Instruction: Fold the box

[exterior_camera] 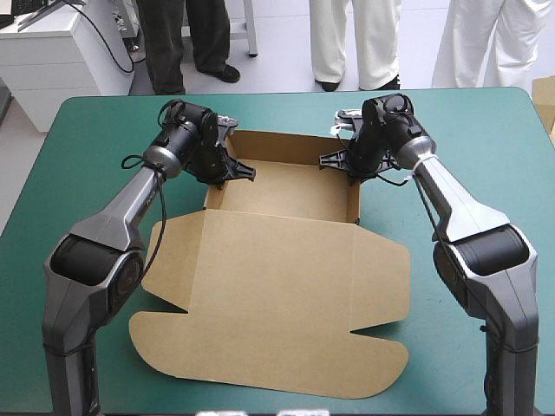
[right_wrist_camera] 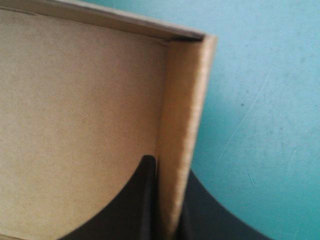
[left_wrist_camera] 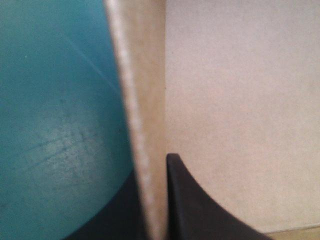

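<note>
— So, where does the box (exterior_camera: 277, 286) lie?
— On the table (exterior_camera: 486, 130), tray far, lid flat near. The left claw (exterior_camera: 232, 170) pinches its left wall, the right claw (exterior_camera: 336, 161) its right wall, both all but closed

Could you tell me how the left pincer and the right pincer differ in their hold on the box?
The left pincer is shut on the left wall of the box; the right pincer is shut on its right wall. A far corner shows just ahead of the right pincer; none shows ahead of the left pincer. Both straddle an upright wall, one finger inside the box, one outside.
</note>
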Controlling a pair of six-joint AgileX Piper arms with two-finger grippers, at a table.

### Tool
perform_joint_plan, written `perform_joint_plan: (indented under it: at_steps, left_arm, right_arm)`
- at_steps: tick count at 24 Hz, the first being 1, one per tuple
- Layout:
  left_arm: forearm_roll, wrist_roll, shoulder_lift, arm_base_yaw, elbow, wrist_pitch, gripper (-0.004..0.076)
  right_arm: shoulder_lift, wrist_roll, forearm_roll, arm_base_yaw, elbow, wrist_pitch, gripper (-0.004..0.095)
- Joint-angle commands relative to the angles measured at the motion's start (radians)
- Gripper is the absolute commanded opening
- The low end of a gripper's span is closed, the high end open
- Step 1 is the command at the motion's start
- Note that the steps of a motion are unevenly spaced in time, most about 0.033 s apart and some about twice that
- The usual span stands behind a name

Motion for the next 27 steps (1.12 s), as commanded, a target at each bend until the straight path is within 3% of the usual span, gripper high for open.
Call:
perform_joint_plan:
  at_steps: [1, 8, 12, 14, 15, 16, 17, 19, 27]
  left_arm:
    - [-0.109, 0.052, -0.036, -0.025, -0.033, -0.003, -0.0032]
    - [-0.104, 0.052, -0.028, -0.025, -0.033, -0.003, -0.0032]
    - [-0.096, 0.048, -0.028, -0.025, -0.033, 0.001, -0.0022]
    - [-0.096, 0.048, -0.030, -0.025, -0.033, 0.003, 0.0080]
    - [-0.096, 0.048, -0.038, -0.025, -0.033, 0.001, 0.0218]
    - [-0.096, 0.043, -0.047, -0.025, -0.033, -0.005, 0.0283]
    - [-0.094, 0.043, -0.064, -0.025, -0.033, -0.020, 0.0442]
    - [-0.078, 0.043, -0.094, -0.022, -0.033, -0.035, 0.0558]
    - [0.025, 0.026, -0.230, -0.022, -0.033, -0.044, 0.0557]
  right_arm:
    - [-0.048, -0.057, 0.097, 0.026, -0.032, 0.005, -0.0006]
    - [-0.048, -0.061, 0.106, 0.026, -0.032, 0.005, -0.0005]
    - [-0.058, -0.061, 0.104, 0.026, -0.032, 0.005, 0.0084]
    - [-0.071, -0.068, 0.102, 0.024, -0.032, 0.005, 0.0234]
    - [-0.081, -0.068, 0.098, 0.024, -0.032, 0.005, 0.0364]
    - [-0.087, -0.068, 0.098, 0.024, -0.032, 0.005, 0.0429]
    - [-0.100, -0.068, 0.079, 0.024, -0.032, 0.005, 0.0548]
    - [-0.120, -0.060, 0.072, 0.022, -0.032, 0.005, 0.0642]
    - [-0.230, -0.055, 0.026, 0.022, -0.032, 0.005, 0.0649]
